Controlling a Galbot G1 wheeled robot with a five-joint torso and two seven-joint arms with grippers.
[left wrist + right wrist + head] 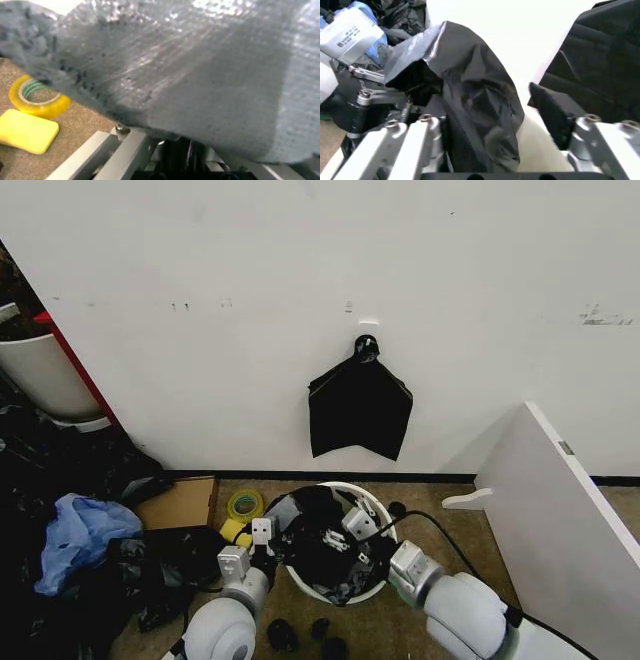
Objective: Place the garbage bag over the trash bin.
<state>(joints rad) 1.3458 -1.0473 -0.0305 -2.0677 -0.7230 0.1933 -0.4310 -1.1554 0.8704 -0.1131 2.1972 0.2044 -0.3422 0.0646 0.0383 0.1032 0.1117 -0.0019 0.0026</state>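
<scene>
The trash bin [376, 587] is a small cream-white bucket on the floor just ahead of me, below the wall. The garbage bag [322, 542], black and crinkled, is bunched in and over its mouth. My left gripper [262, 532] is at the bin's left rim, and the bag's film [200, 75] stretches tight across its wrist view, hiding the fingertips. My right gripper [358, 525] is over the middle of the bin, jaws standing wide apart, with a fold of the bag [475, 108] draped over one finger [415, 142] and the bin's pale wall [540, 150] between them.
A flat black pack [358, 408] hangs on the wall above the bin. A white panel [560, 500] leans at the right. A yellow tape roll [37, 97], a yellow block [27, 131], cardboard [180, 502], a blue bag [75, 535] and black bags [60, 470] crowd the left.
</scene>
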